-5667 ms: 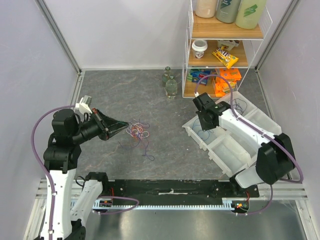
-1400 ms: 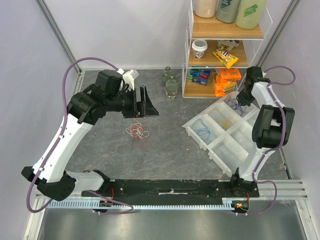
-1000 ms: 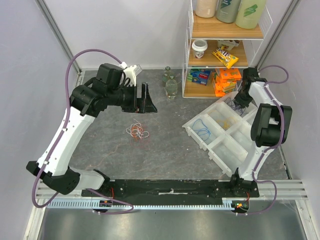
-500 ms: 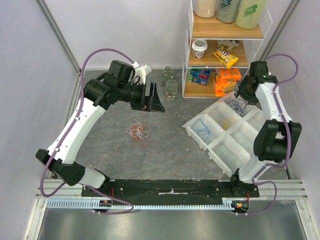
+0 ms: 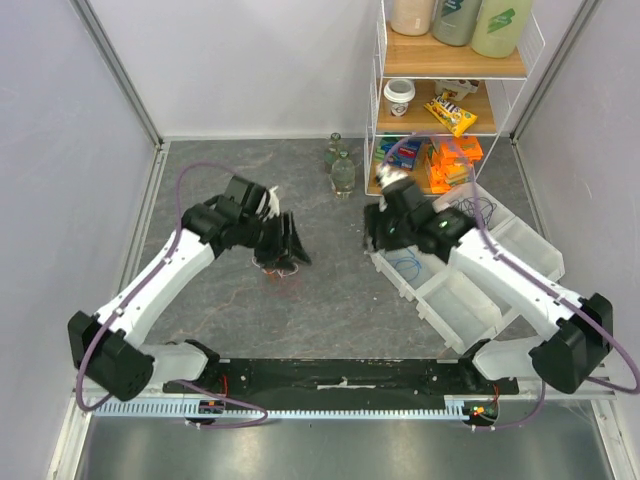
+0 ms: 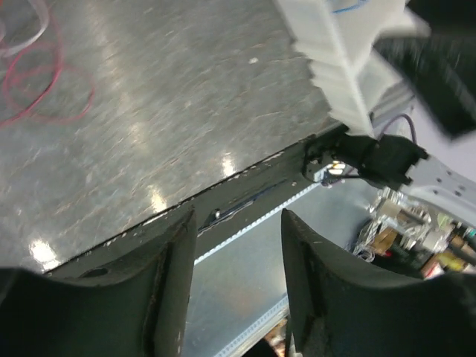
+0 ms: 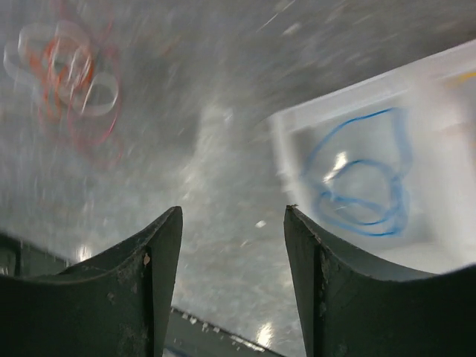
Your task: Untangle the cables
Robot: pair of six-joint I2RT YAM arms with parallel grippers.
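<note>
The cables are a small tangle of orange, white and red loops on the grey table. My left gripper hangs right over it, open, with nothing between its fingers. The left wrist view has only red and white loops at the top left, away from the left gripper. My right gripper is open and empty at the left end of the white tray. The right wrist view shows the tangle far left of the right gripper. A blue cable lies coiled in the tray's compartment.
A dark cable lies in the tray's far compartment. Two small glass bottles stand at the back, beside a wire shelf of snacks and jars. A black rail runs along the near edge.
The left arm came down from the back onto the tangle and its jaws narrowed. The right arm swung from the tray's far right end to its left end, with its jaws now open.
</note>
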